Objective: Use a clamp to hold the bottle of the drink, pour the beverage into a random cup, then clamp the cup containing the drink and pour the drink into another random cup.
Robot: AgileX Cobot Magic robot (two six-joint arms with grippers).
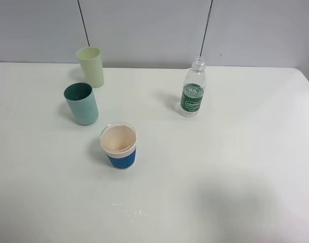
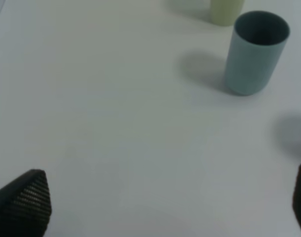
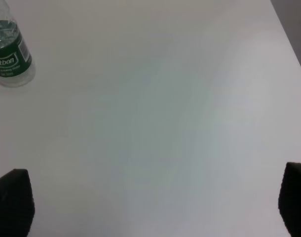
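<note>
On the white worktop (image 1: 235,167) a clear bottle (image 1: 193,94) with a green label stands upright and without cap, toward the far right. Three cups stand on the left side: a pale green cup (image 1: 90,66) farthest back, a teal cup (image 1: 81,104) just in front of it, and a blue-banded paper cup (image 1: 119,146) nearer the middle, which looks empty. The left gripper (image 2: 165,205) is spread wide over bare worktop, and the right gripper (image 3: 155,202) is spread wide too; neither one holds anything.
</note>
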